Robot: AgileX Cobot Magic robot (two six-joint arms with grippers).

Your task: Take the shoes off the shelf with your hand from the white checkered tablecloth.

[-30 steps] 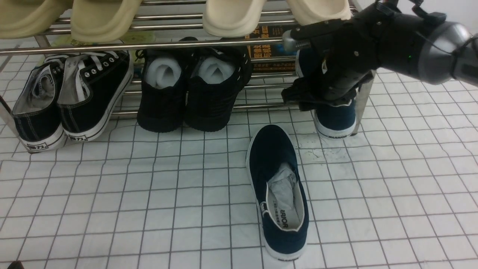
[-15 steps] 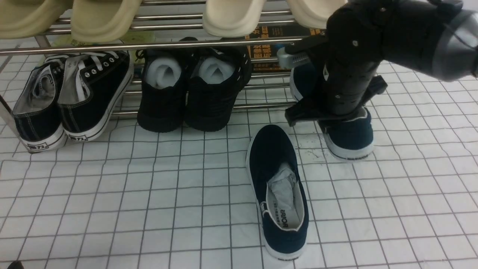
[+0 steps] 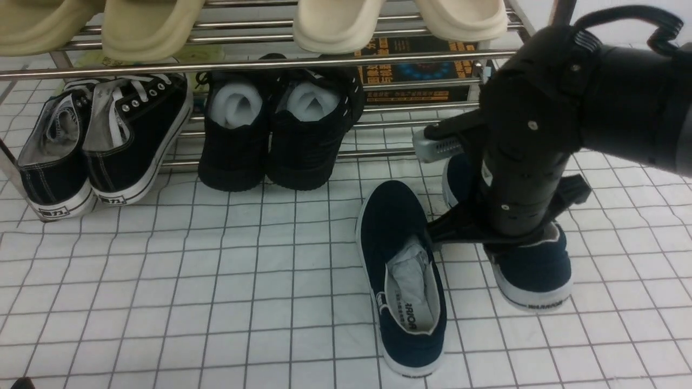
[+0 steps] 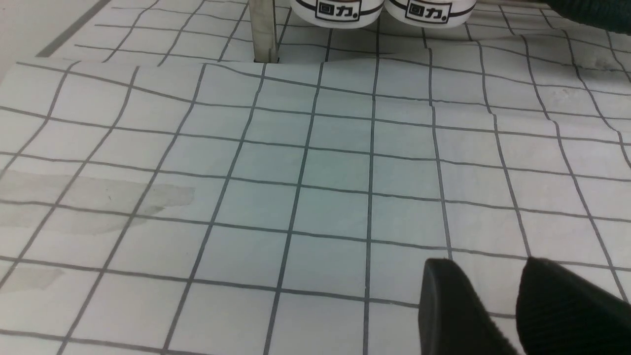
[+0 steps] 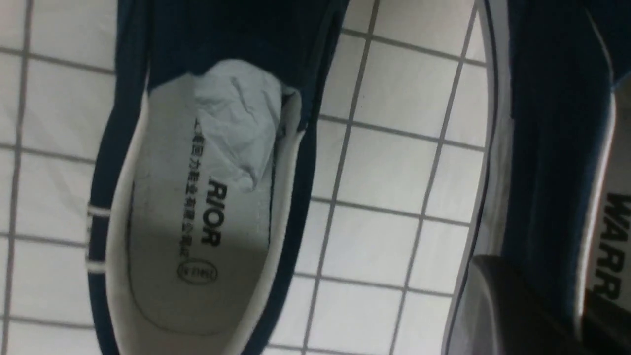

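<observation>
Out comes the second shoe, pulled clear of the shelf! Nearest, left jaws part open, empty. First shoe lies on the cloth-covered worktop, its partner just beside it, right jaws gripping its side rim. Lining it up with the first remains, I'd say.
</observation>
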